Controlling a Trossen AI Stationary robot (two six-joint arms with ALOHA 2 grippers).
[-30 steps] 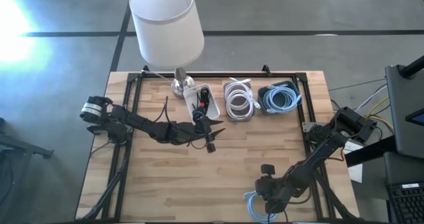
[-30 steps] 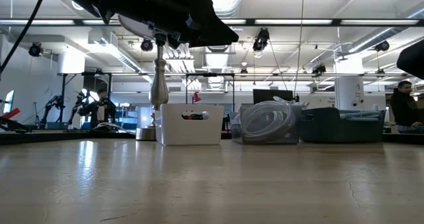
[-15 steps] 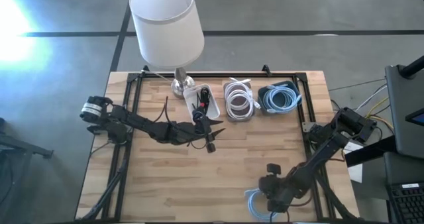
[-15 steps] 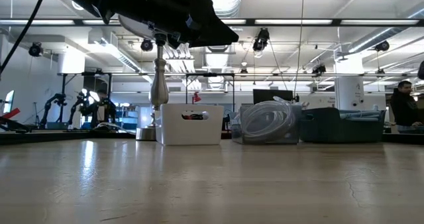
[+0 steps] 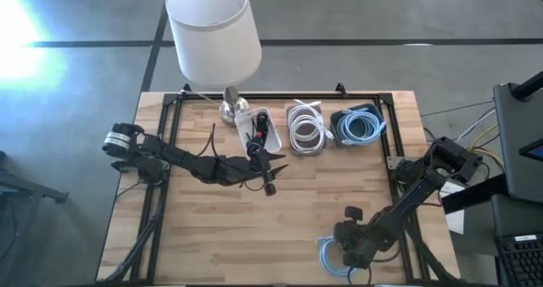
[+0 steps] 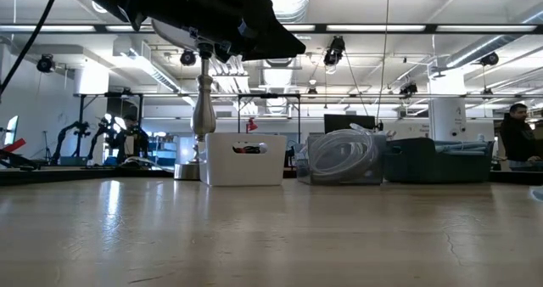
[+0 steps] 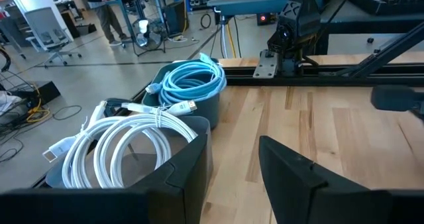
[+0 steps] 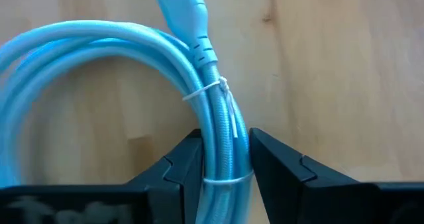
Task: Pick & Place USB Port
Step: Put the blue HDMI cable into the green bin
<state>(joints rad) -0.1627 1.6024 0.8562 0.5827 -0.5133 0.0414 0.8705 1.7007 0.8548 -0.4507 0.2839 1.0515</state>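
A coil of light blue USB cable [image 5: 327, 255] lies near the table's near edge, tied with thin white ties. My right gripper [image 5: 344, 250] stands over it, pointing down, and is closing on the cable's bundled strands [image 8: 222, 134]. My left gripper [image 5: 270, 183] hangs open above mid-table, just near of the bins, and holds nothing [image 7: 233, 141]. Three bins stand along the far edge. One is a white bin [image 5: 257, 127] with dark items, one [image 5: 305, 127] holds white cables, and a dark bin [image 5: 361, 124] holds blue cables. My right gripper has the tied section of the blue coil [image 8: 224, 159] between its two fingers [image 8: 184, 161], just below the plug end [image 8: 182, 2]. The fingers come from above, one on each side, and lie across the strands. The loop spreads out over the wood; whether it is lifted clear I cannot tell.
A lamp with a white shade [image 5: 212, 30] stands on its metal base [image 5: 231, 109] at the far edge, left of the bins. A black frame rail [image 5: 170, 117] borders the tabletop. Bare wood [image 5: 212, 227] lies between the two arms.
My right gripper has shifted a little toward the table's right edge, and its arm has left the low view. The blue coil has moved along with it. My left arm has kept still.
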